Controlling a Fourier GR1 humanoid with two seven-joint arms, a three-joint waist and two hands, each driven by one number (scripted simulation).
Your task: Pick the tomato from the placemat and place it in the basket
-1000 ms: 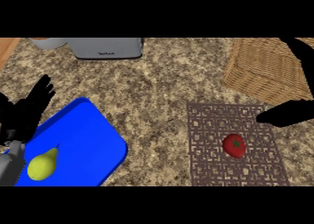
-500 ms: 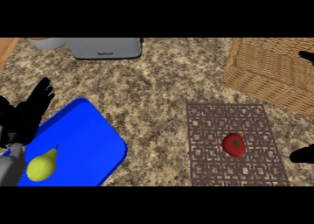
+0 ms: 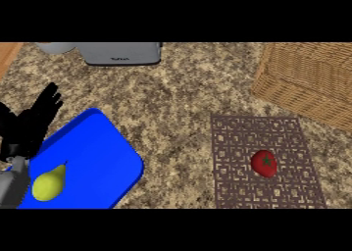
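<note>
small red tomato (image 3: 264, 163) lies on the brown lattice placemat (image 3: 240, 142), near right of the speckled granite counter (image 3: 178, 93). woven wicker basket (image 3: 312, 78) stands at far right, apart from the placemat. left hand (image 3: 25, 127) rests at the left edge, fingers straight and spread, holding nothing, beside a blue cutting board (image 3: 99, 162) bearing a yellow pear (image 3: 48, 183). right hand does not show.

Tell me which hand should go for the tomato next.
Probably the right. The tomato lies on the placemat at the right, near the basket. The open left hand rests far left by the blue board; the right hand is out of view.
</note>
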